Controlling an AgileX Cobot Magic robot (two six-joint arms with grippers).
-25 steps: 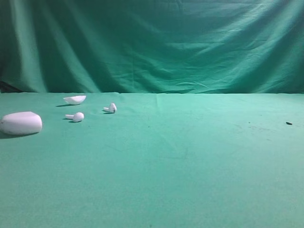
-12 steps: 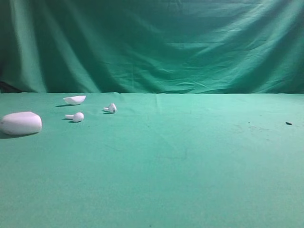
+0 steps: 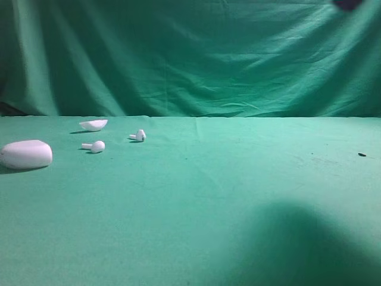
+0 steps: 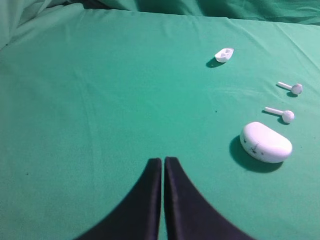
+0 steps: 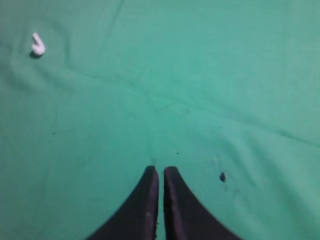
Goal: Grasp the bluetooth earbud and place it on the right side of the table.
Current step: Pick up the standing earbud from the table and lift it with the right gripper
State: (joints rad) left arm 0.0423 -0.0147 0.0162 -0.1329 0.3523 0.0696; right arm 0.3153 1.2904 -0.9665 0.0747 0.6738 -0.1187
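With its jaws pressed together and holding nothing, the right gripper (image 5: 158, 172) hangs above bare green surface (image 3: 238, 179); the left gripper (image 4: 163, 162) is likewise closed and empty. The white case (image 3: 26, 154), middle left, is shut, contents unseen. The lid (image 3: 94, 124) lies apart, upturned. The bluetooth earbud (image 3: 139, 136), small, white, short-stemmed, lies left of centre, near a second earbud (image 3: 94, 146).

Green-screen setup: draped cloth behind, same cloth on the counter.
Wrinkled green fabric backdrop (image 3: 196, 59) hangs in soft vertical folds and meets the flat green cloth-covered counter (image 3: 196, 196) at a straight horizontal seam. Dim, even light; broad dark shadow on the cloth lower right.
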